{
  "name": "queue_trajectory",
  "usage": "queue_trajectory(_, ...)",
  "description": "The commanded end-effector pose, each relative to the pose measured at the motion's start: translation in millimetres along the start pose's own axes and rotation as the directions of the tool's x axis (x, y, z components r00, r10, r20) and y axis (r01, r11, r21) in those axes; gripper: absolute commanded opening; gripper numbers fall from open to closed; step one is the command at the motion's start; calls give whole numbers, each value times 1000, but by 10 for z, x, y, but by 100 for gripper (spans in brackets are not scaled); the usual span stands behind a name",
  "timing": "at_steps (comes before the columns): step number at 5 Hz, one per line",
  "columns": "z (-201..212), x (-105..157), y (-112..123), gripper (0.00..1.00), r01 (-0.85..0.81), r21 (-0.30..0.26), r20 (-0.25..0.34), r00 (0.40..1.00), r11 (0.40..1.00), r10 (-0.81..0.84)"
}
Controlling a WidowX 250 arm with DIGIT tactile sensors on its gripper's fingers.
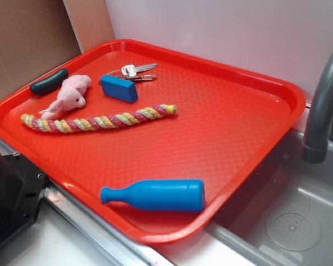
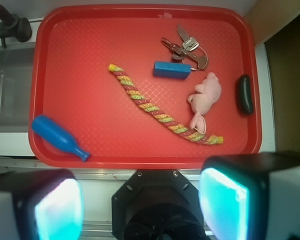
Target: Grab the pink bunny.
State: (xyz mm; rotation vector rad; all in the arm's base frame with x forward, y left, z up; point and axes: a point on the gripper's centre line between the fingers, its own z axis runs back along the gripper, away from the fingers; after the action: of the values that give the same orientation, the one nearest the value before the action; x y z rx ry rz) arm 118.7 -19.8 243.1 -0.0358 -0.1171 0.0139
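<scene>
Pink bunny [image 1: 69,96] lies at the far left of the red tray [image 1: 227,127], between dark oblong piece [image 1: 49,81] and blue block [image 1: 119,88], ear touching braided rope [image 1: 100,120]. Keys [image 1: 134,71] behind; blue bottle [image 1: 155,195] near front rim. End effector unseen in this view.

Wrist view: end effector [image 2: 140,207] wide apart, empty, well short of bunny [image 2: 206,96]. Fingertips cut off by frame.

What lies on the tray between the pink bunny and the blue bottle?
The braided rope crosses between the pink bunny and the blue bottle; beyond the rope, only bare red tray. Both the exterior and wrist views show this.
</scene>
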Motion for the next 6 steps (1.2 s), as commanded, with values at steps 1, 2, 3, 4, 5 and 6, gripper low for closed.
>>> queue_trajectory(1,0,0,0,100,0,0,0,1000,1000,0)
queue_trajectory(2,0,161,209,100,-250,9,-26,968,968,250)
queue_trajectory(3,-56,236,424,100,-411,11,-25,911,912,411)
queue_trajectory(4,-218,283,677,100,-573,34,-4,820,819,573)
queue_trajectory(5,-389,325,873,100,-625,29,61,780,780,623)
queue_trajectory(6,-632,398,1068,100,-642,14,120,762,766,636)
